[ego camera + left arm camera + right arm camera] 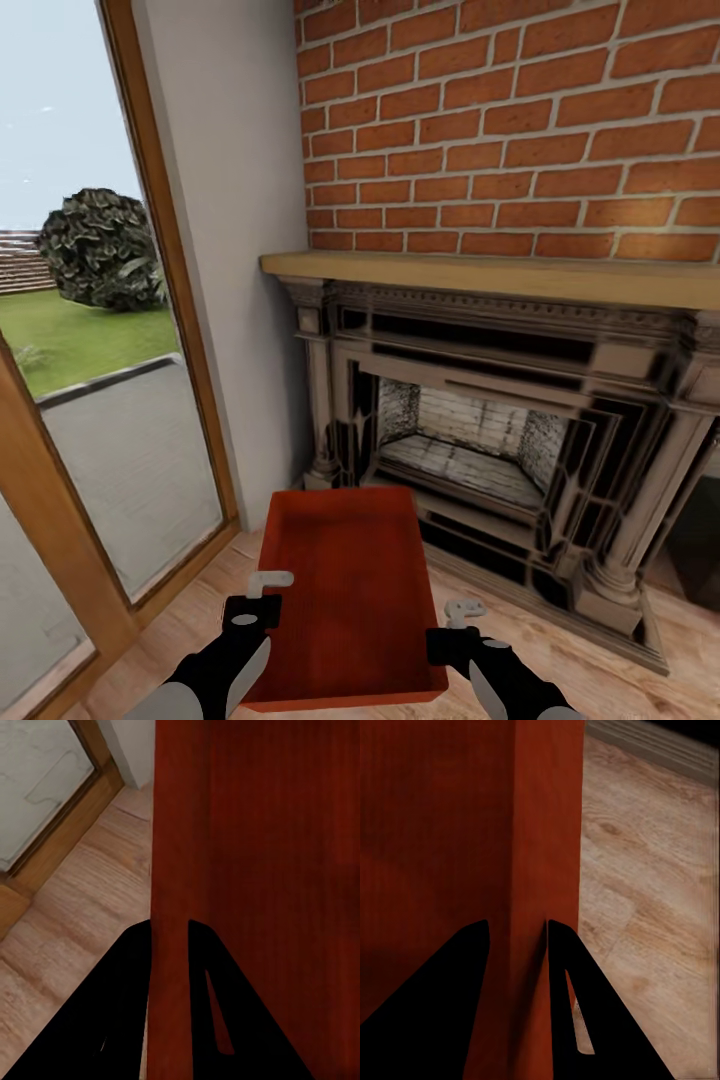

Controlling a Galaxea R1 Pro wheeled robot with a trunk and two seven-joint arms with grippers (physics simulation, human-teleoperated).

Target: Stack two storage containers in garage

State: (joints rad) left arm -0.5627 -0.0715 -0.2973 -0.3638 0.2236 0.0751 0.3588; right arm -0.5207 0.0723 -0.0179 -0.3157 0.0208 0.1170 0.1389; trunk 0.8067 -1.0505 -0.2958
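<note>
- One storage container (345, 590), an orange-red open-top bin, is held up in front of the robot, just short of the fireplace (500, 440) and above the light wood-plank floor (600, 650).
- The left gripper (170, 934) is pinched narrow on the container's left wall, one finger inside and one outside; the right gripper (516, 934) clamps the right wall the same way.
- In the head view the left gripper (262, 598) and right gripper (455, 622) sit on opposite long walls near the container's near end, so it hangs between both arms and looks roughly level.
- By my reading this is the carrying step: the container is lifted but is not yet out of the living room, with no concrete floor or car in sight.
- The next move calls for turning the base away from the fireplace and driving to the garage with both grips kept tight and the arms held at the same spacing, so the container neither slips nor twists.
- To the fireplace's left stands a wood-framed glass door (110, 400), with lawn and a bush (100, 250) outside; above the mantel rises a brick wall (520, 120).
- The fireplace surround and the door frame are close to the container's far end, so swinging round risks clipping them.
</note>
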